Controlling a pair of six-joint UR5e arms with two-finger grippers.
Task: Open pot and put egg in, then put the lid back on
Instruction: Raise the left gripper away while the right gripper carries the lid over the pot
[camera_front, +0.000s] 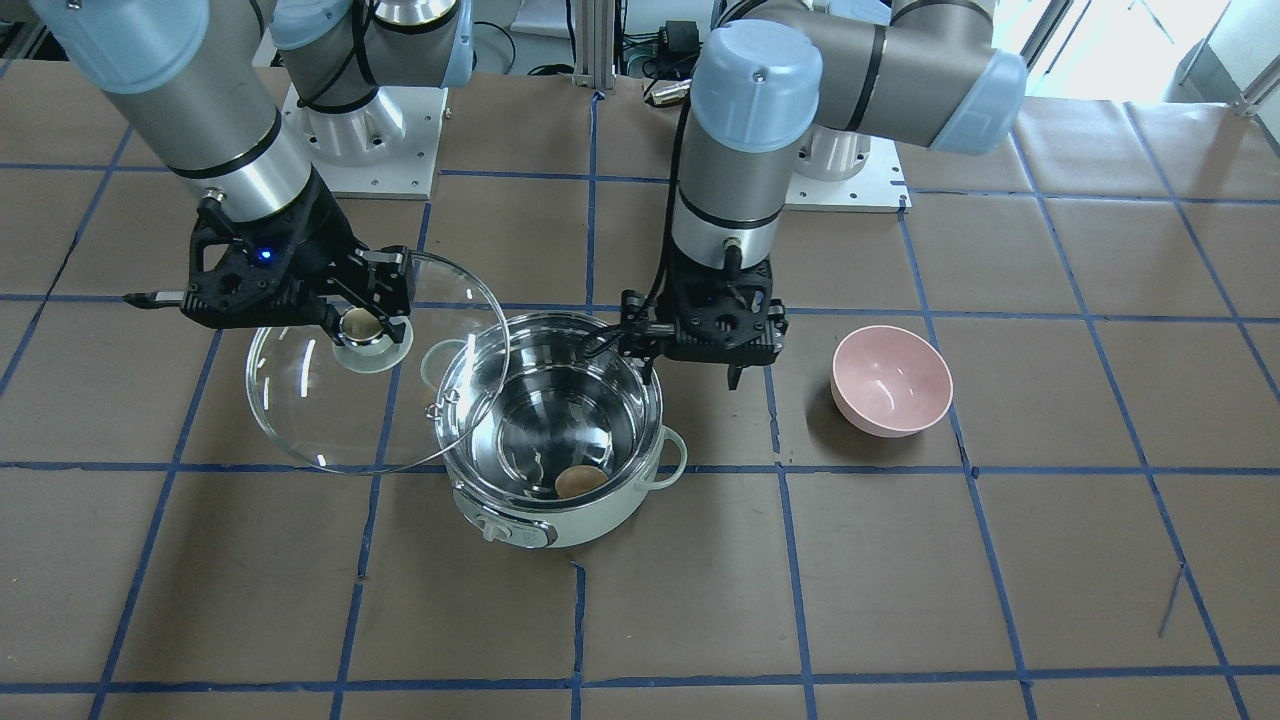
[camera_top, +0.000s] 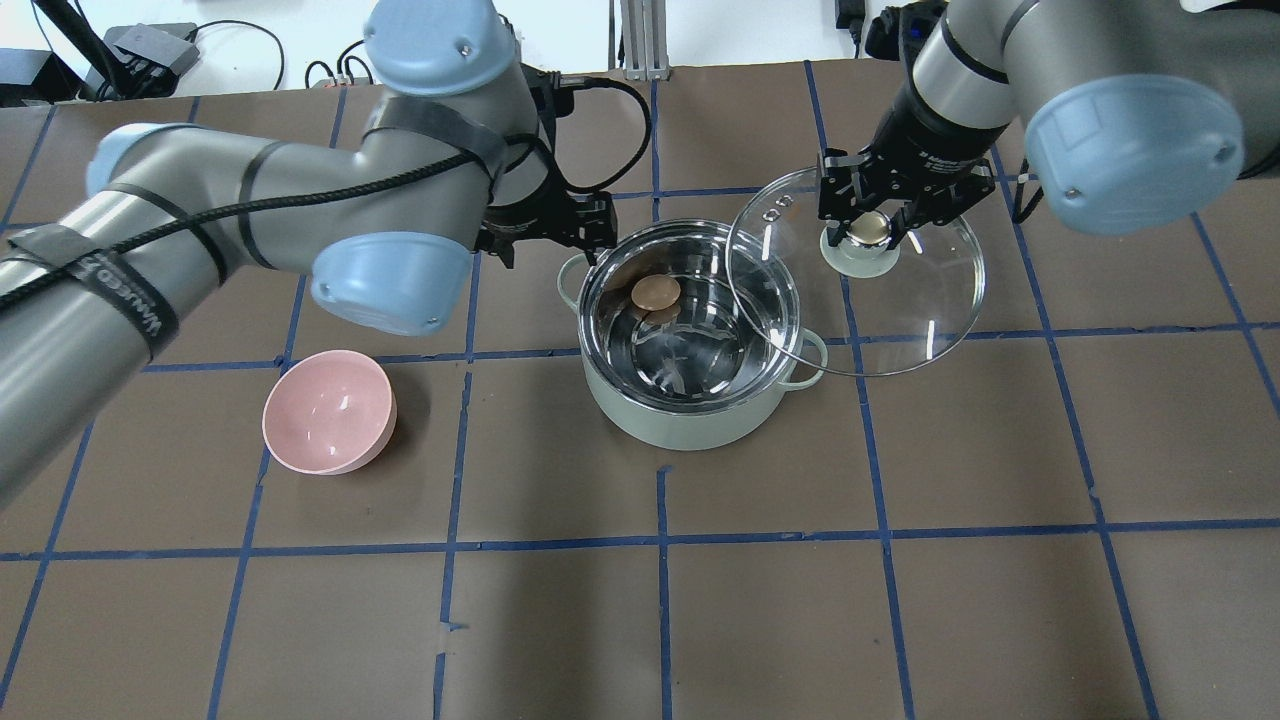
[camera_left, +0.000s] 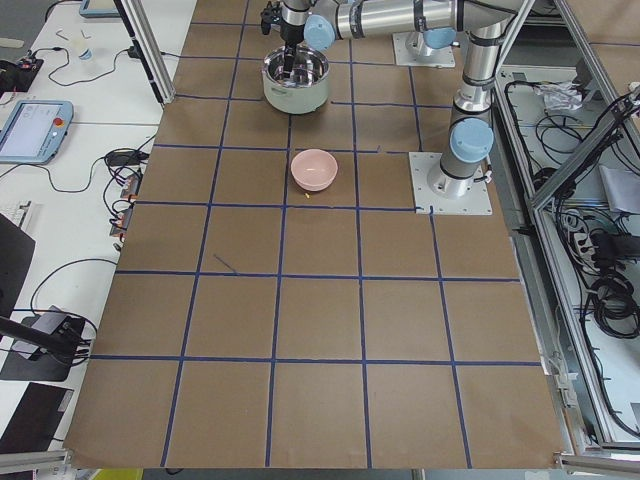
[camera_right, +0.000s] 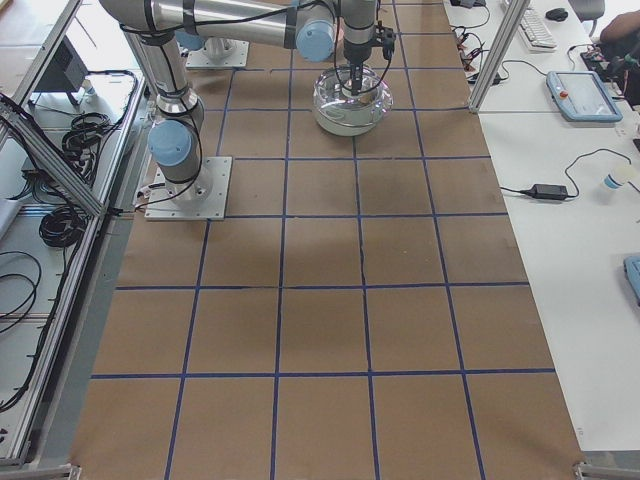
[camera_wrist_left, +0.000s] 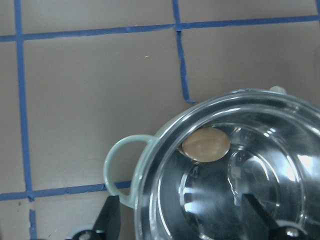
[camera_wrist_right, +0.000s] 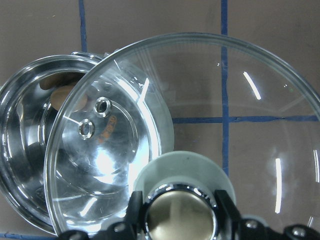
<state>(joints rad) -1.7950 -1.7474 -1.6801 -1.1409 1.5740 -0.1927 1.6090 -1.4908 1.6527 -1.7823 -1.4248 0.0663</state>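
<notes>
The mint-green pot (camera_front: 600, 522) stands open mid-table, also in the overhead view (camera_top: 690, 425). The light-brown egg (camera_front: 581, 481) lies inside on the steel bottom by the wall; it also shows in the overhead view (camera_top: 655, 293) and the left wrist view (camera_wrist_left: 206, 144). My right gripper (camera_front: 365, 318) is shut on the beige-gold knob (camera_wrist_right: 180, 220) of the glass lid (camera_top: 905, 310). It holds the lid tilted beside the pot, the lid's edge overlapping the pot's rim. My left gripper (camera_wrist_left: 182, 215) is open and empty, above the pot's rim by a loop handle (camera_wrist_left: 117, 167).
A pink bowl (camera_front: 890, 380) sits empty on the table on my left side, apart from the pot; it also shows in the overhead view (camera_top: 328, 410). Brown paper with blue tape lines covers the table (camera_top: 660, 600).
</notes>
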